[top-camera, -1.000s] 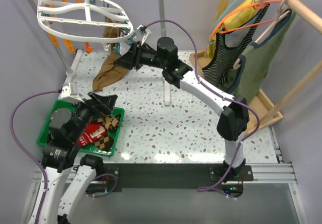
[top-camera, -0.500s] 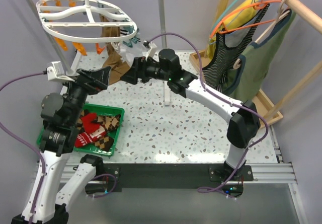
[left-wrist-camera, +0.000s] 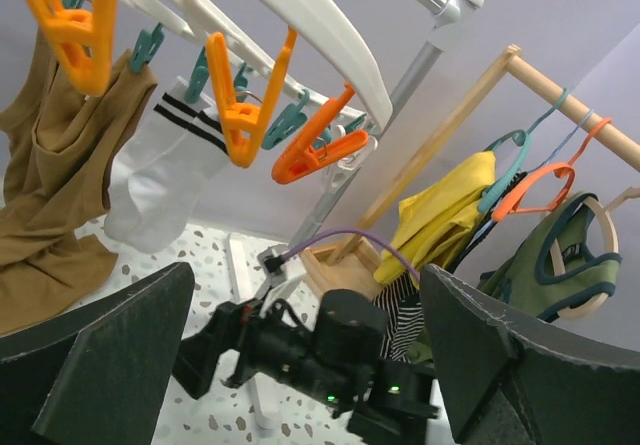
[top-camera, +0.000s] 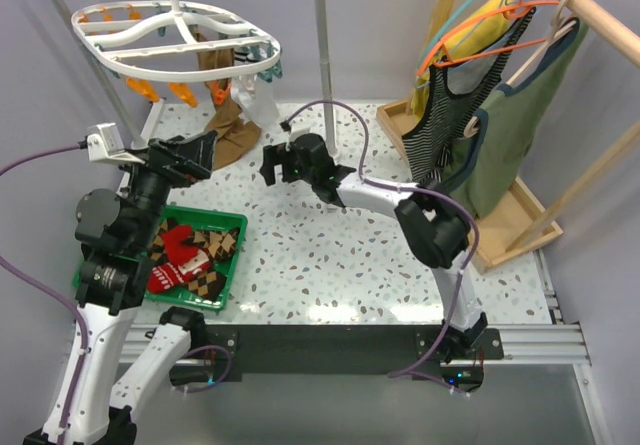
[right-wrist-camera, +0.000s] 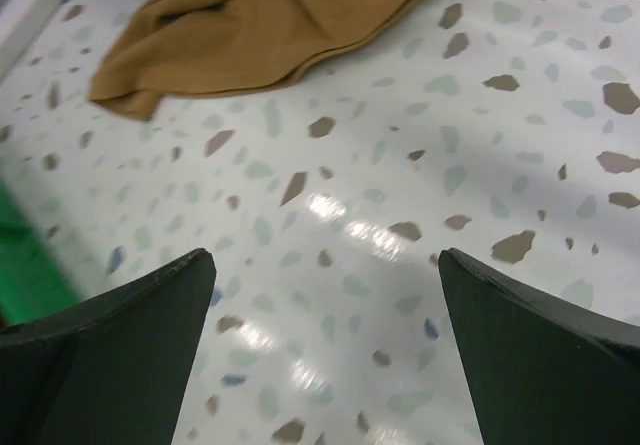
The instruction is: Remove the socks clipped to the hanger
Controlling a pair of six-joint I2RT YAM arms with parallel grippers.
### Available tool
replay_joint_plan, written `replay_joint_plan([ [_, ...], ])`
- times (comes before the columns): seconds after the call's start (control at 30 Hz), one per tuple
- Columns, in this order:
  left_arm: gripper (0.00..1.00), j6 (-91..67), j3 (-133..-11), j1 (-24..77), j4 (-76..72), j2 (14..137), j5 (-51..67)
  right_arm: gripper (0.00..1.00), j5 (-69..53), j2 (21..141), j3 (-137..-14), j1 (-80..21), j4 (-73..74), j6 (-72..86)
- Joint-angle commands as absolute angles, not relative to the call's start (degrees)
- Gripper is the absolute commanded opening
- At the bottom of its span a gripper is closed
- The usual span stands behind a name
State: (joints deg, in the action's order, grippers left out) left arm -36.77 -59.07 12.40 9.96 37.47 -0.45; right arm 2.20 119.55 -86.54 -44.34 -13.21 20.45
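- Trouble is most likely coming from the hanger (top-camera: 178, 25) itself. It is hanging by its hook from a rail, so tugging a sock without first springing its clip would probably be swinging or unhooking it.
- Two socks are hanging at the hanger's right end: the white striped sock (left-wrist-camera: 160, 180) and the tan-brown sock (left-wrist-camera: 50, 195). The lower end of the tan-brown sock is lying on the surface (top-camera: 350, 255) below the hanger.
- The left gripper (top-camera: 193, 153) is hovering below the hanger's near rim, jaws wide apart and holding nothing, facing up at the clips.
- The right gripper (right-wrist-camera: 325, 255) is sitting low under the hanger's right end. It is also spread wide and empty, looking down at the surface beside the tan-brown sock's toe.
- Both arms are crowding the same space under the hanger, so one reaching up may be bumping the other.
- Empty orange clips (left-wrist-camera: 235, 115) are dangling in front of the white striped sock. A finger could be catching on one instead of on the fabric.
- The rack pole (top-camera: 325, 65) is standing just right of the hanger with the purple cable (top-camera: 340, 115) looping beside it, which risks snagging.
- The green tray (top-camera: 240, 245), below the hanger's left end, is holding the red sock (top-camera: 180, 260) and the argyle sock (top-camera: 210, 280).
- The striped tank top (top-camera: 450, 105) and green garment (top-camera: 510, 105) are hanging well to the right of the hanger, not blocking anything.
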Motion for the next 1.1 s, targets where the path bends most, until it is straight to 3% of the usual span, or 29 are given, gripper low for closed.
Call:
replay_joint_plan([
  [0.0, 1.0, -33.75, -61.7, 12.48, 9.84, 37.62, -0.79, 0.99, 11.77, 127.25, -95.78, -41.66, -25.47, 17.75],
  [0.43, 0.97, -34.1, -59.24, 12.48, 10.46, 36.91, 2.37, 0.99, 10.55, 154.33, -129.45, -37.97, -29.44, 13.54],
  [0.63, 0.96, -34.45, -57.66, 12.48, 10.46, 36.56, 2.99, 0.93, 6.68, 162.94, -141.75, -37.7, -31.47, 12.57],
  [0.83, 0.96, -34.63, -56.51, 12.48, 9.67, 36.56, 3.25, 0.77, 8.78, 164.09, -144.75, -38.49, -33.4, 13.27],
  [1.03, 0.96, -34.63, -55.64, 12.48, 9.67, 36.39, 3.43, 0.39, 9.49, 163.39, -146.07, -39.9, -32.79, 13.88],
  [1.07, 0.96, -34.54, -55.63, 12.48, 9.67, 36.39, 3.51, 0.24, 10.01, 162.69, -145.99, -40.08, -32.17, 13.89],
])
